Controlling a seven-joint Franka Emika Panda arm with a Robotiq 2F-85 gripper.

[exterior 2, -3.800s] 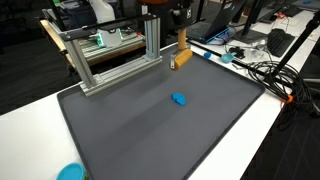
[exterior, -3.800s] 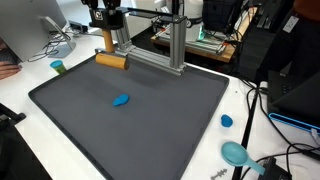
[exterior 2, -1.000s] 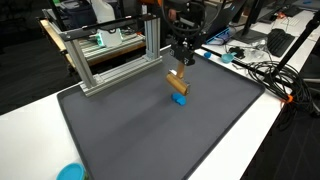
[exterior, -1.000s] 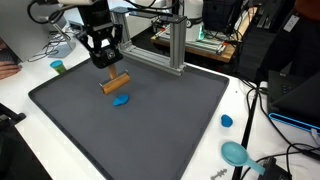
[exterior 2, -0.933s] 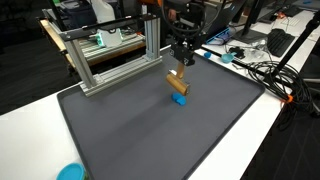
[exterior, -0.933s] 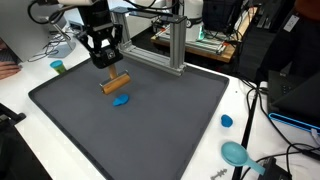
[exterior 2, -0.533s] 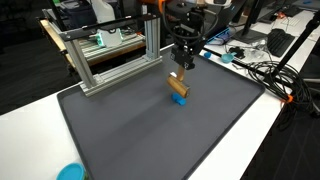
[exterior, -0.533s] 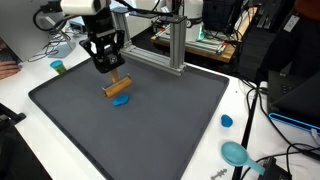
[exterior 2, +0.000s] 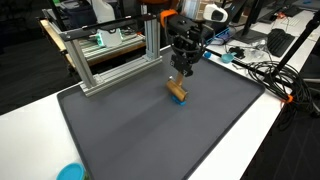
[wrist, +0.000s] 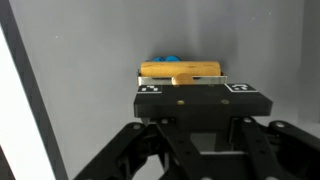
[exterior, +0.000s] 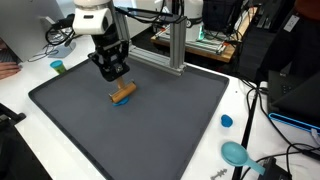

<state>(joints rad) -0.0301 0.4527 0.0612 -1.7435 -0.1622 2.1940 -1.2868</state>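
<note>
A wooden tool with a short stem and a cross bar (exterior: 122, 93) rests its bar on the dark mat (exterior: 170, 125), on top of a small blue object (wrist: 168, 60). Only a sliver of the blue object shows past the bar in the wrist view. My gripper (exterior: 115, 72) is tilted just above the bar and is shut on the stem. In an exterior view the gripper (exterior 2: 182, 70) stands over the bar (exterior 2: 177, 93) at the mat's (exterior 2: 150, 135) far middle. In the wrist view the bar (wrist: 180, 70) lies right ahead of the gripper body, which hides the fingertips.
An aluminium frame (exterior: 176, 45) (exterior 2: 110, 60) stands along the mat's far edge. A blue cap (exterior: 226, 121), a teal scoop (exterior: 236, 153) and a teal cylinder (exterior: 58, 67) lie on the white table. Cables (exterior 2: 265, 70) and a teal item (exterior 2: 70, 172) lie beside the mat.
My gripper carried the wooden tool from the frame toward the mat's middle and lowered it. The bar now sits on the blue object and covers most of it.
</note>
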